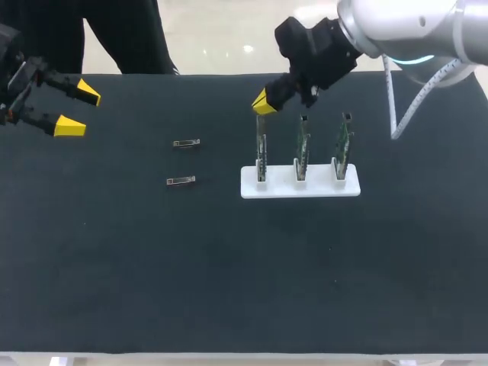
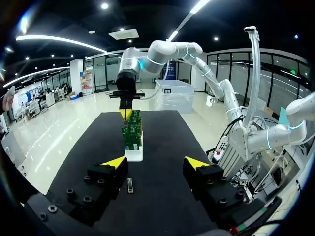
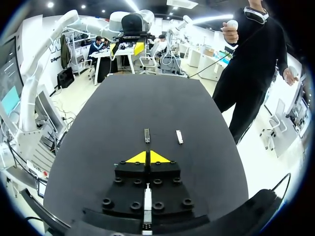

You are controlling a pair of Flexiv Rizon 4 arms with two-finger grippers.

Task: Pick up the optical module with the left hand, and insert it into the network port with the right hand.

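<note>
Far optical module (image 1: 186, 142) and near optical module (image 1: 181, 181) both flat on the bench (image 1: 229, 290), long axis toward the holder, neither gripped, so pick of these two not yet done. Laid loose and apart from each other, probably to leave pincer fingers room on either side. Beyond them, white holder (image 1: 252, 191) with three green boards upright in slots: end board (image 1: 261, 156) nearest the modules, middle board (image 1: 302, 152), outer board (image 1: 343, 145). Stood on edge presumably to present the network ports to a module coming in from above; ports themselves too small to make out. Left pincer (image 1: 76, 109) well off at the bench edge on its own side, fingers wide apart, nothing in contact. From its wrist view, one module on the bench just ahead, low between the fingers and closer to one of them. Reads as pre-grasp standby: open and aimed along the bench at modules and holder. Right pincer (image 1: 264, 101) hovering just over the top of the end board, tips pressed together, nothing visibly held. Can't tell whether touching the board's top edge. At the insertion site, likely pressing a module down into the end board's port. Judgement: task under way; next calls for bringing the left arm in over one module, closing on its long sides, then passing it across to the right.
</note>
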